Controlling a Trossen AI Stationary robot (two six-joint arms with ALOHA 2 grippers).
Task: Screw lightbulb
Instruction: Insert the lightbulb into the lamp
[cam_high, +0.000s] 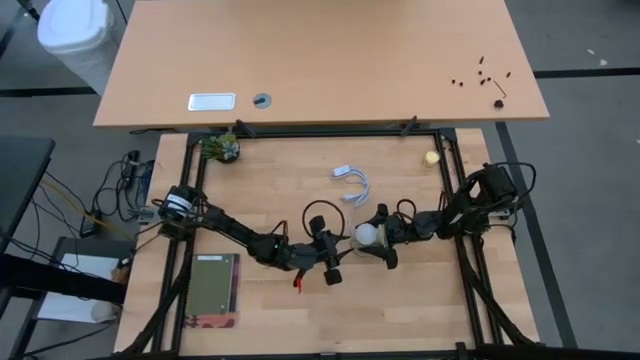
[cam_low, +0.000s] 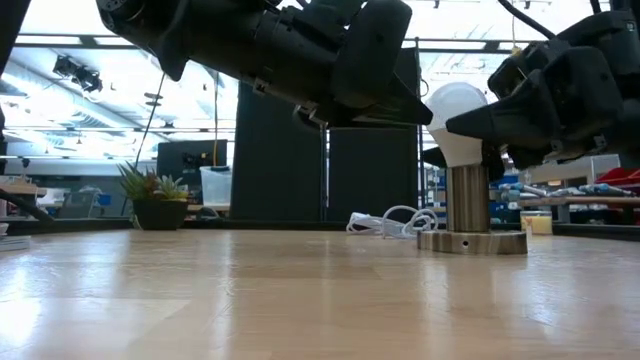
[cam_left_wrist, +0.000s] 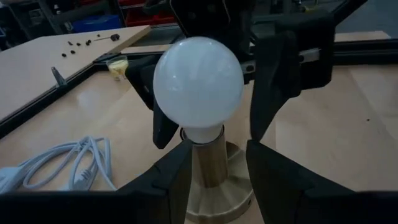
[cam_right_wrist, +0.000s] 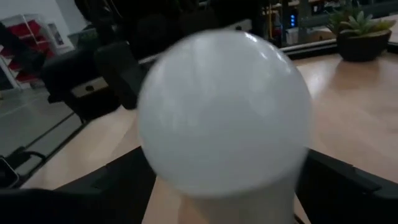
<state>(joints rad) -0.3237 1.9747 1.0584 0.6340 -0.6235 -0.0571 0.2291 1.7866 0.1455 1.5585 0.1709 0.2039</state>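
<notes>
Standing upright in its socket base, the lightbulb sits between the right gripper's spread fingers; a skewed re-grip risks cross-threading, while the left gripper waits half-open alongside.

So your lightbulb sits upright on top of the socket base, around the middle of the table. The left gripper is on its left, the right gripper on its right, fingers either side of it. The cord lies behind it, farther back. The plant is at the far left corner, the notebook near left.
</notes>
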